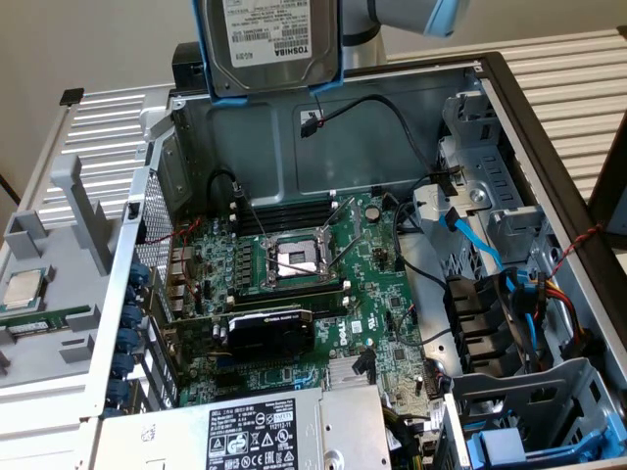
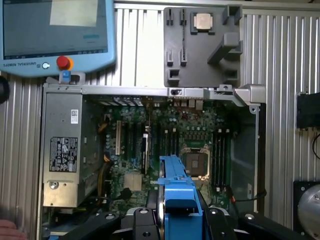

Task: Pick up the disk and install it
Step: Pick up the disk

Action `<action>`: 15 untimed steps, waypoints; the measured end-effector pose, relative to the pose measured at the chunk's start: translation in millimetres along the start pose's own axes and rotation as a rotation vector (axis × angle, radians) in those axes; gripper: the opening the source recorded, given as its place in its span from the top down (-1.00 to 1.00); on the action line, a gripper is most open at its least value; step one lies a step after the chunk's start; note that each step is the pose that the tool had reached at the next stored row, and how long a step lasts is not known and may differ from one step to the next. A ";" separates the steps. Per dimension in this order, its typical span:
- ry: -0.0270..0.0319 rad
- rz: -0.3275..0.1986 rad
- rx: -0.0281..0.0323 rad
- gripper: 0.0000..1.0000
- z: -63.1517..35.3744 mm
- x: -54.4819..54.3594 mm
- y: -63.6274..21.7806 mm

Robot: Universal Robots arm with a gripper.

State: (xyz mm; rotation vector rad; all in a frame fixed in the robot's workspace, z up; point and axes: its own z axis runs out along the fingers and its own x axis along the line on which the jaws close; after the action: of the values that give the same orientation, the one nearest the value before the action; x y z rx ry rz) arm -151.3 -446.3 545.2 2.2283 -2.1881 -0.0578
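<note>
Pincer: the pincer (image 2: 178, 219) is clenched on the disk (image 1: 266, 39), with a black finger on each side of its blue frame.
Disk: it hangs upright in the air above the far wall of the open case (image 1: 284, 147), with the label turned to the exterior camera. It touches nothing else.
Under the disk: the board (image 1: 382, 284) with its open socket (image 1: 294, 257), and a loose black cable (image 1: 392, 110) along the wall.
Bay side: at the exterior view's right stand metal cages (image 1: 490, 196), with blue cables (image 1: 468, 235) and a bundle of wires (image 1: 549, 289) beside them. Which slot is meant for the disk I cannot tell for sure.
Risk, slip: the grip seems to be on the plastic frame only. If the frame bends or unclips, the heavy disk could fall on the socket and damage it.
Risk, snag: the cables lie near the cages, so a corner of the frame may catch one and pull its plug.
Risk, angle: if the disk is tilted against the cage, the frame may jam half inside.
Risk, wall: a low path could knock the disk against the case rim.
</note>
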 end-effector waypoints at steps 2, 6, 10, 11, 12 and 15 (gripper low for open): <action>0.0000 0.000 0.0000 0.26 -0.1 5.0 -1.3; 0.0002 0.000 -0.0001 0.26 -1.5 11.7 -11.8; 0.0001 0.000 -0.0002 0.26 -4.1 13.2 -26.2; 0.0001 0.000 -0.0002 0.26 -5.0 13.4 -29.4; 0.0002 0.000 -0.0002 0.26 -6.4 13.7 -33.4; 0.0001 0.000 -0.0005 0.26 -9.3 15.1 -44.0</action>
State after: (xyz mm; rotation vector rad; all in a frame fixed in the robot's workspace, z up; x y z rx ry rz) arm -106.8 -460.7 552.5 2.2280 -2.1878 -0.0582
